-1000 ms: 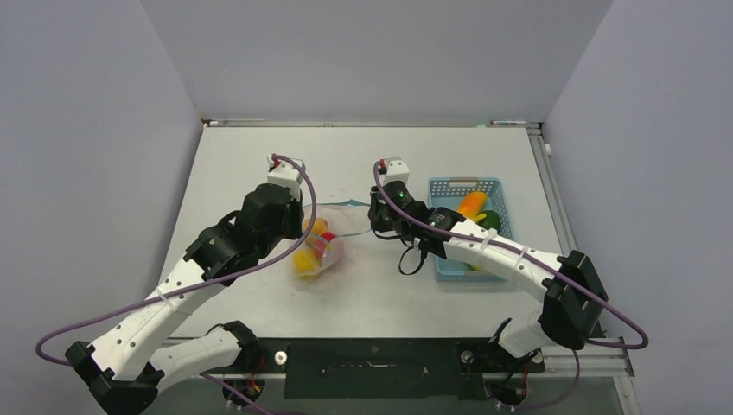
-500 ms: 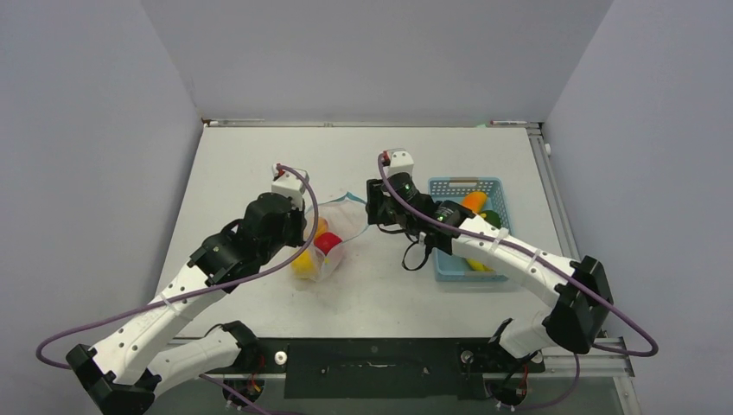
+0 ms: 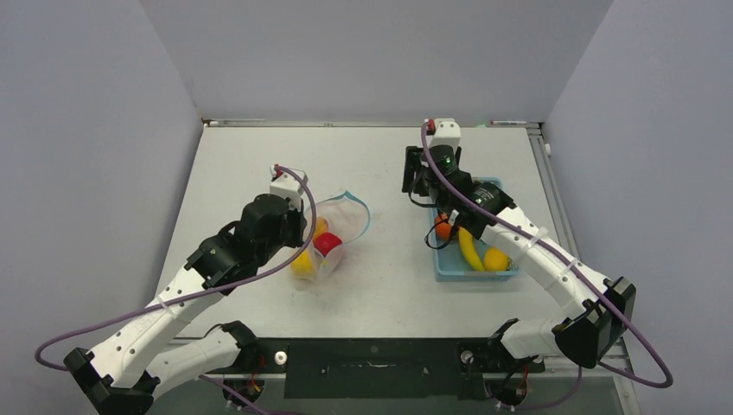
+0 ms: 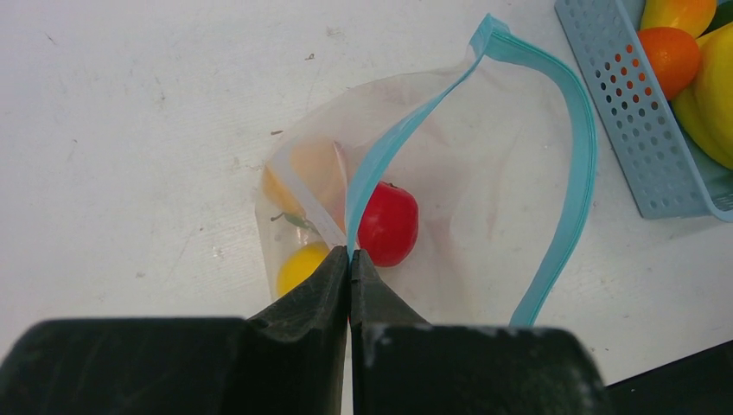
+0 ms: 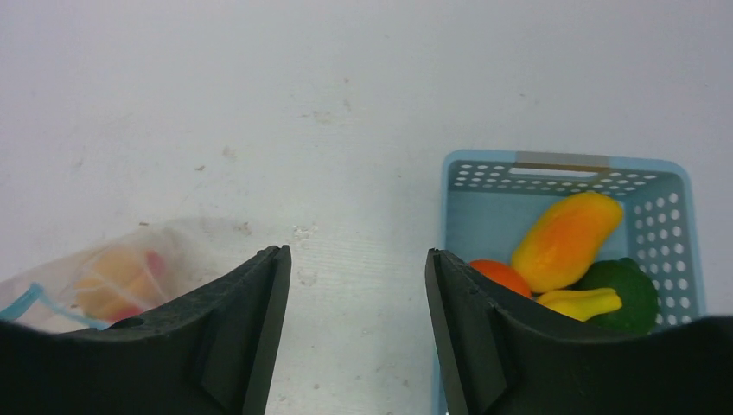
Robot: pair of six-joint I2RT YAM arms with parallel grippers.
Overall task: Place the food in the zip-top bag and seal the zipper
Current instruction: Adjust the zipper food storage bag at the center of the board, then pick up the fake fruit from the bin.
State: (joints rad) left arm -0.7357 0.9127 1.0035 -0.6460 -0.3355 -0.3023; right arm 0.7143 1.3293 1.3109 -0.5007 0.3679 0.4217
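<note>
On the table [image 3: 259, 164], left jaws clenched on zipper [image 4: 367, 194], right jaws released beside basket [image 5: 484, 177] corner.

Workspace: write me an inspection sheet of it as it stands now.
Surface: white table, faint scuffs, no spills seen.
Job's things: clear bag with its mouth gaping, blue zipper unsealed; a red fruit and yellow and orange ones inside. A banana and more fruit lie in the blue basket.
Clutter: nothing seen.
Grippers: left gripper shut on the zipper; right gripper open, empty, over the table beside the basket.
Cables: purple cables along both arms; the left one loops close by the bag.
Surroundings: plain grey walls on three sides.
</note>
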